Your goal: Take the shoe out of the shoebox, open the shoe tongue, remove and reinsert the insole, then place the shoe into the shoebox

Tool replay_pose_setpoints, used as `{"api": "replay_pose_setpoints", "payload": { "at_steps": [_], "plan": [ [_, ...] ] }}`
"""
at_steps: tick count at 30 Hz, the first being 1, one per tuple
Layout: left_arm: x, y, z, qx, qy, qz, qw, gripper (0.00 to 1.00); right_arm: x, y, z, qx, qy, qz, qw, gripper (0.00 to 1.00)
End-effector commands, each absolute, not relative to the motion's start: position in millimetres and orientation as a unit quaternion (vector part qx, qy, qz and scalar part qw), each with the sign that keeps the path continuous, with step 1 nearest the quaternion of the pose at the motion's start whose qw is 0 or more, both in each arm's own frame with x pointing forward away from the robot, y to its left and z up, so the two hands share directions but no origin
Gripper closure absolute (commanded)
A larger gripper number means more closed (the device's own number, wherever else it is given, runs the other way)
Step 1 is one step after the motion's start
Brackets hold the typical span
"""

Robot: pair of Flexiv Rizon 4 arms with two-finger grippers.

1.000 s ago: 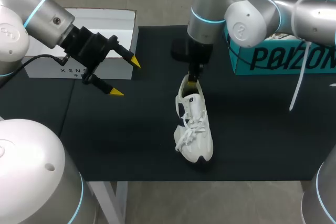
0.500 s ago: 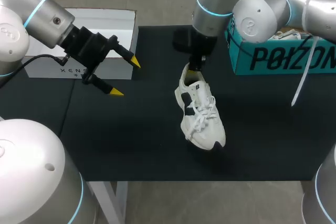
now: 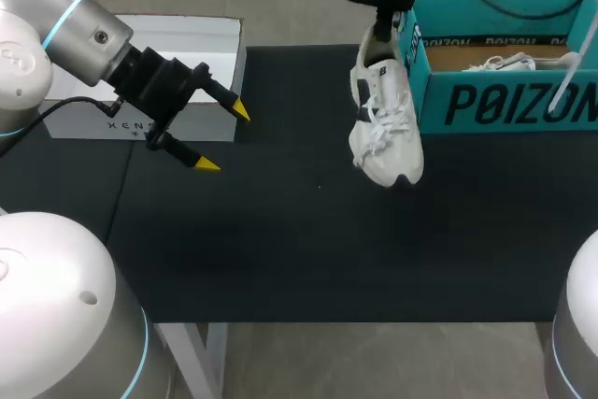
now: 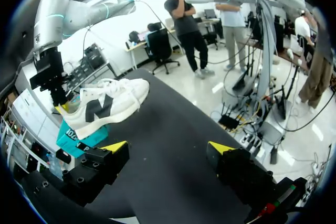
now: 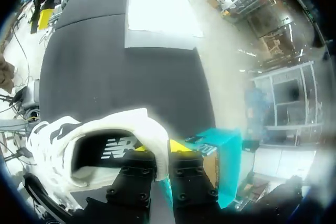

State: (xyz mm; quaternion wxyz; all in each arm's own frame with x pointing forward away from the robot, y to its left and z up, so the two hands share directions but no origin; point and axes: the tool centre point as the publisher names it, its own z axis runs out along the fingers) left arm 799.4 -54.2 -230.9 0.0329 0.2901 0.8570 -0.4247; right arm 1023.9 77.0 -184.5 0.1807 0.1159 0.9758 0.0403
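Silver-grey arms (image 3: 58,16) with cyan rings, black yellow-tipped fingers (image 3: 215,92).

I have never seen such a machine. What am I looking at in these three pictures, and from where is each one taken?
This is a robot with two arms at a black table. One picture looks down from above and behind it; the two round ones come from cameras on its wrists. The right gripper is shut on the heel of a white shoe and holds it in the air beside a teal shoebox, in which a second shoe lies. The left gripper is open and holds nothing; it hangs near a white box.
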Motion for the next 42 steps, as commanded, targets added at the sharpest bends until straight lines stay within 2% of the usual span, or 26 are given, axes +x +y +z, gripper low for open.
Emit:
{"api": "replay_pose_setpoints", "payload": {
  "at_steps": [1,5,27,31,35,42],
  "plan": [
    [799.6,-54.2,-230.8,0.29,0.858,-0.423,0.032,0.0,1025.5,41.7,-135.3,0.142,0.974,0.033,0.176,1.0],
    [799.6,-54.2,-230.8,0.29,0.858,-0.423,0.032,0.0,1036.9,3.1,-118.8,0.19,0.967,0.033,0.168,1.0],
    [799.6,-54.2,-230.8,0.29,0.858,-0.423,0.032,0.0,1036.9,3.1,-118.8,0.19,0.967,0.033,0.168,1.0],
    [799.6,-54.2,-230.8,0.29,0.858,-0.423,0.032,0.0,1070.1,-18.8,-109.5,0.287,0.942,0.039,0.17,1.0],
    [799.6,-54.2,-230.8,0.29,0.858,-0.423,0.032,0.0,1098.0,-54.8,-100.9,0.403,0.886,0.015,0.229,1.0],
    [799.6,-54.2,-230.8,0.29,0.858,-0.423,0.032,0.0,1119.5,-108.9,-97.4,0.529,0.816,-0.02,0.232,1.0]
  ]
}}
